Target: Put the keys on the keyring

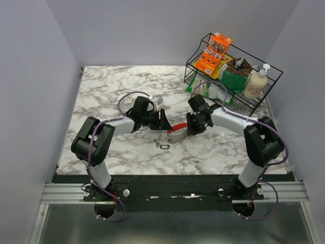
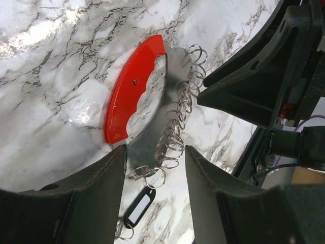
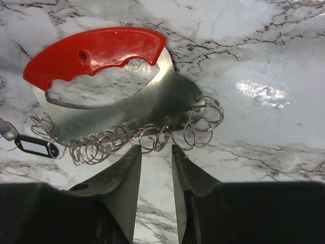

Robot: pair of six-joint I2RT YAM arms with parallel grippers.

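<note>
Keyring [image 1: 176,133]: flat at the middle of the desk [image 1: 127,152], red strip toward the far edge.
Key [image 1: 162,146]: just beside the keyring's left end, nearer the near edge.
Left pincer [image 2: 155,155]: half open, holding nothing.
Right pincer [image 3: 156,150]: narrow gap, holding nothing.

I see a black wire rack [image 1: 242,110] at 2 o'clock on the marble table [image 1: 109,89], holding an orange box [image 1: 214,52], a green bag [image 1: 233,80] and a pump bottle [image 1: 255,84].
</note>
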